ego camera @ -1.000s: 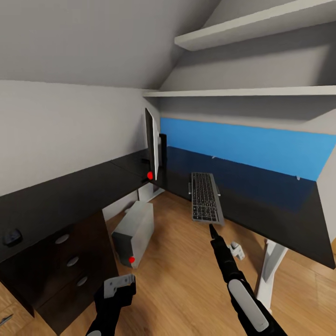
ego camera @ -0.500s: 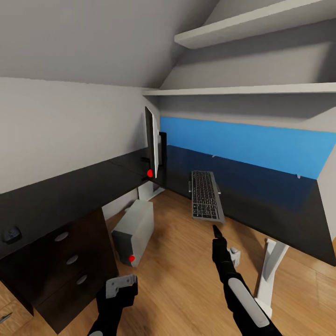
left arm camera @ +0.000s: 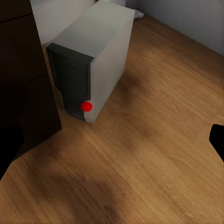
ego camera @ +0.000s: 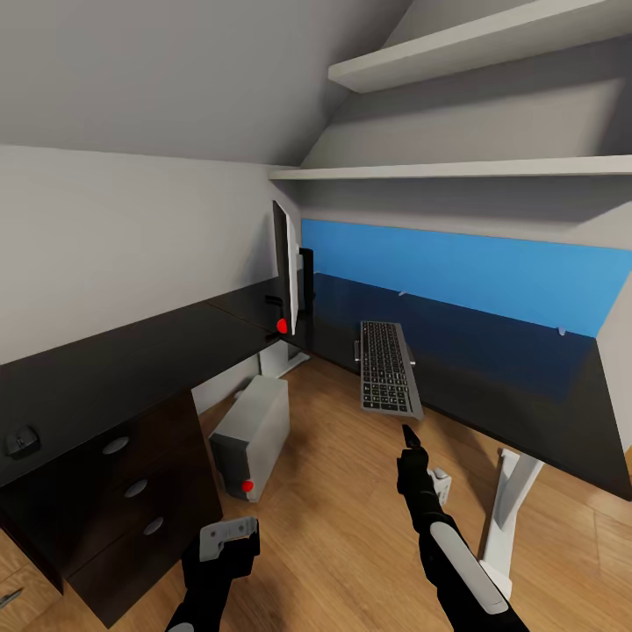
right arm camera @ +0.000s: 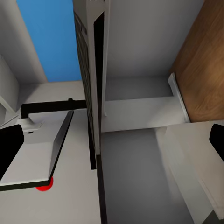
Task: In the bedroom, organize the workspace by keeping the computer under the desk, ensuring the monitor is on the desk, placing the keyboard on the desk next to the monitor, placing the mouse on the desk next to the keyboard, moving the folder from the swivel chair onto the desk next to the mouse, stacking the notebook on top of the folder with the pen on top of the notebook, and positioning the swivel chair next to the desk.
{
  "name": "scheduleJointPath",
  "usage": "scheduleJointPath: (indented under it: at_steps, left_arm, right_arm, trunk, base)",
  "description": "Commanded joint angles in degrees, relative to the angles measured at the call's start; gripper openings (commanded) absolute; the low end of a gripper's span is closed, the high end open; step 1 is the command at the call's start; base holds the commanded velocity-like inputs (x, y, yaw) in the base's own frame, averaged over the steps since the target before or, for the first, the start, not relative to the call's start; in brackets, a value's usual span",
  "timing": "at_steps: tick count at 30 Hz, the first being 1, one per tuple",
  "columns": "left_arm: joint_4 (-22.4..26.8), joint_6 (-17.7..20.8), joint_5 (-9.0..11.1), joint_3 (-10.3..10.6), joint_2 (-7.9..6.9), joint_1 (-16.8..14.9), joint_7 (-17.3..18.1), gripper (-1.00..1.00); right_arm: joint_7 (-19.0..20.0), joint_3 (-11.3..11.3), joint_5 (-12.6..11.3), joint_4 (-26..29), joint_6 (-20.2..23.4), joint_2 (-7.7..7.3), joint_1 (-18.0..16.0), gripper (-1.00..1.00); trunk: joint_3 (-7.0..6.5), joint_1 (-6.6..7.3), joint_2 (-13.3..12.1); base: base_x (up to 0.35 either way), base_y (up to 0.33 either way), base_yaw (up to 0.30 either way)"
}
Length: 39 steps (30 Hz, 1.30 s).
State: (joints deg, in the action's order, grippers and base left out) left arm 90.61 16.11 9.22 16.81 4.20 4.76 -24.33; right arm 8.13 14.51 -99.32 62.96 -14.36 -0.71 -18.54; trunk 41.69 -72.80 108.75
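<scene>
That keyboard (ego camera: 387,377) looks thin, stiff and light, overhanging the desk (ego camera: 491,377), so pinch its near short edge. Your right gripper (ego camera: 409,435) sits just below it, left gripper (ego camera: 226,535) low; can't tell either's fingers.

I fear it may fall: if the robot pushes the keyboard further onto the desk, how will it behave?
The keyboard looks flat and rigid, so it should slide rather than bend. It overhangs the desk edge, so downward pressure there might tip it off.

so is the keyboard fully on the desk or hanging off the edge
Hanging off slightly. In the head view the keyboard lies flat on the black desk, but its near end juts past the front edge, over the wood floor.
</scene>
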Motion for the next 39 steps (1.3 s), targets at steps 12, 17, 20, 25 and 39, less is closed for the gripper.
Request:
scheduleJointPath:
  at_steps: [12,17,20,25,39]
  left_arm:
    - [0.0,0.2,0.4,0.1,-0.2,0.0,-0.3,1.0]
    - [0.0,0.2,0.4,1.4,-0.22,0.0,-0.3,1.0]
    - [0.0,0.2,0.4,1.7,-0.29,0.0,-0.3,1.0]
    - [-0.1,0.2,0.4,1.8,-0.31,0.0,-0.3,1.0]
    - [-1.3,0.0,0.3,3.4,-0.3,0.0,-0.3,1.0]
  right_arm:
    - [0.5,0.3,-0.5,0.0,-0.7,-0.08,-0.1,1.0]
    - [0.6,0.3,-0.3,0.0,-0.7,-0.08,-0.1,1.0]
    - [0.6,0.3,-0.2,0.0,-0.8,-0.11,-0.1,1.0]
    - [0.7,0.3,-0.2,0.0,-0.8,-0.14,-0.1,1.0]
    - [0.7,0.3,-0.1,0.0,-0.8,-0.41,-0.1,1.0]
  trunk:
    - [0.04,0.0,0.0]
    - [0.04,0.0,0.0]
    - [0.04,0.0,0.0]
    - [0.04,0.0,0.0]
    - [0.04,0.0,0.0]
  base:
    - [0.105,0.0,0.0]
    - [0.054,0.006,0.0]
    - [0.145,0.127,0.0]
    - [0.092,0.072,0.0]
    - [0.097,0.004,0.0]
